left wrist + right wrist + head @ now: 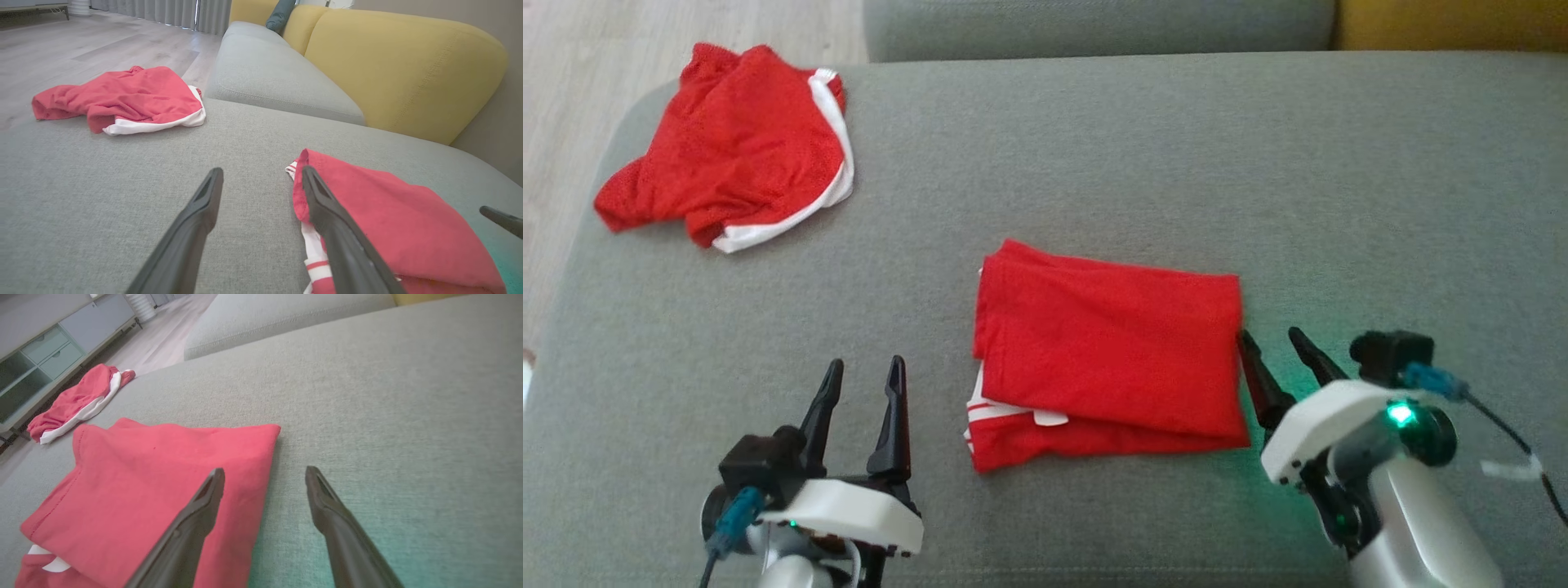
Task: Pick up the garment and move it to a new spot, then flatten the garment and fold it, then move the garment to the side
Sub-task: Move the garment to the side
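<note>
A folded red garment (1107, 351) with white stripes at its lower left lies flat in the middle of the grey couch seat; it also appears in the left wrist view (392, 220) and the right wrist view (163, 490). My left gripper (864, 374) is open to the garment's left, apart from it, with nothing between its fingers (196, 220). My right gripper (1270, 339) is open at the garment's right edge, its left finger (196, 514) over the cloth's border and the other over bare couch. Neither holds anything.
A second red garment with white trim (731, 147) lies crumpled at the seat's far left corner. The grey seat (1258, 180) stretches bare to the right and back. A yellow backrest (400, 69) rises behind. Wooden floor (572, 73) lies beyond the left edge.
</note>
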You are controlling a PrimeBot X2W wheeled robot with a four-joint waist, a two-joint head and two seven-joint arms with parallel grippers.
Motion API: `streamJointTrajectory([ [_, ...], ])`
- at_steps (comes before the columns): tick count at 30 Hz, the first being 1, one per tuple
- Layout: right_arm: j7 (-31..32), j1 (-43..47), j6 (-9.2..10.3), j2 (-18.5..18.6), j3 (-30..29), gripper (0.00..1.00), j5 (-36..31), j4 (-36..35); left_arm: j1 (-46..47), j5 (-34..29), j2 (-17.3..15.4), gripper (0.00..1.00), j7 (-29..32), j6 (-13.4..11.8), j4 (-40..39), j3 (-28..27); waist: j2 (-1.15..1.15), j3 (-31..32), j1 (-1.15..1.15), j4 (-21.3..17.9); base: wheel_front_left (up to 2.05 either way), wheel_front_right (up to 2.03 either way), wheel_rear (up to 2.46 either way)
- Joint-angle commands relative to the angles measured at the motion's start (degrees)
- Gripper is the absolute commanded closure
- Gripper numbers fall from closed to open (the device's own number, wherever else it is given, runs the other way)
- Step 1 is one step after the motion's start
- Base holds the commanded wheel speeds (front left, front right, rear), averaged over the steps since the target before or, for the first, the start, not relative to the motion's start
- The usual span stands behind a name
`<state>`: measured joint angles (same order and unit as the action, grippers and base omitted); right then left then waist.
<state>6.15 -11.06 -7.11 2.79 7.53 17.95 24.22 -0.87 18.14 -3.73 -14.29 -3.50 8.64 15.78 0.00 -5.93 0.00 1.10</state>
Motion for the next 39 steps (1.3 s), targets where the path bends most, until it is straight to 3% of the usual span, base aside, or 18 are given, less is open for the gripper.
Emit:
streamJointTrajectory([
  [1,1.8,-3.4,-0.37,0.1,1.9,0.00,1.0,0.0,2.6,-0.6,0.2,0.00,-0.7,0.4,-1.6,-2.3,0.00,-0.8,0.00,1.1,0.00,0.00,0.00],
  [11,10.4,-6.8,-0.37,0.1,2.1,0.00,2.7,5.8,2.8,-0.6,0.6,0.00,-0.7,0.6,-1.5,-2.8,0.00,-1.9,0.00,2.9,0.00,0.00,0.00],
  [12,10.8,-7.0,-0.37,0.1,2.1,0.11,3.0,6.1,2.8,-0.6,0.7,0.00,-0.7,0.7,-1.5,-2.9,0.00,-2.0,0.00,2.9,0.00,0.00,0.00],
  [14,11.2,-7.7,-0.37,0.1,2.2,0.57,3.3,6.6,2.9,-0.6,0.7,0.00,-0.7,0.7,-1.6,-3.1,0.00,-2.3,0.00,2.9,0.00,0.00,0.00],
  [16,11.2,-8.7,-0.37,0.1,2.3,0.80,3.2,7.0,3.0,-0.8,0.7,0.00,-0.7,0.7,-1.8,-3.3,0.00,-2.7,0.00,2.6,0.00,0.00,0.00],
  [17,11.1,-9.2,-0.37,0.1,2.1,1.00,3.1,7.2,3.1,-0.8,0.7,0.00,-0.7,0.7,-1.8,-3.4,0.00,-2.9,0.00,2.3,0.00,0.00,0.00],
  [27,6.1,-15.8,-0.37,1.7,-2.5,1.00,0.4,8.8,4.1,-2.0,0.8,0.00,-0.7,1.2,-2.6,-4.4,0.00,-5.4,0.00,-2.3,0.00,0.00,0.00],
  [39,4.1,-23.5,-0.37,6.5,-10.3,1.00,-3.4,7.8,6.7,-4.4,-0.3,0.00,-0.7,2.4,-4.2,-5.2,0.00,-9.6,0.00,-14.3,0.00,0.00,0.00],
])
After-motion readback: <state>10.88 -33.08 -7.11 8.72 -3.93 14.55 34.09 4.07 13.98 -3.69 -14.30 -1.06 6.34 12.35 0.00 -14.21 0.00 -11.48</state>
